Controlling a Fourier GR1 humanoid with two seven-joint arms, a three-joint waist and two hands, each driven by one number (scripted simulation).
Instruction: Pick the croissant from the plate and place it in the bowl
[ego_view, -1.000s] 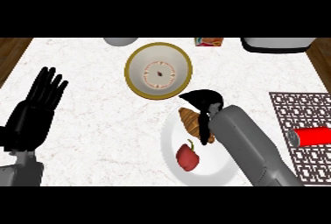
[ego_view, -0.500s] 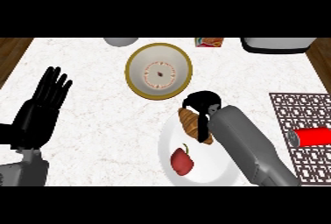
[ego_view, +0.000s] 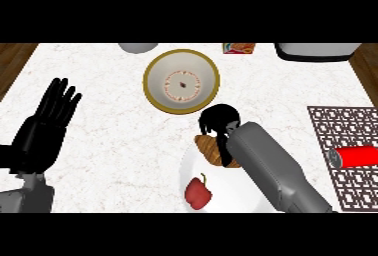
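Marble counter: right hand (ego_view: 218, 120) curled on croissant (ego_view: 210, 149), half hidden by forearm; left hand (ego_view: 46, 127) open w/ fingers up.

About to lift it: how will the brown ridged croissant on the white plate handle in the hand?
The brown ridged croissant probably weighs little for its bulk and may flake or crush under the right hand. Its long curved shape could pivot and slide on the white plate.
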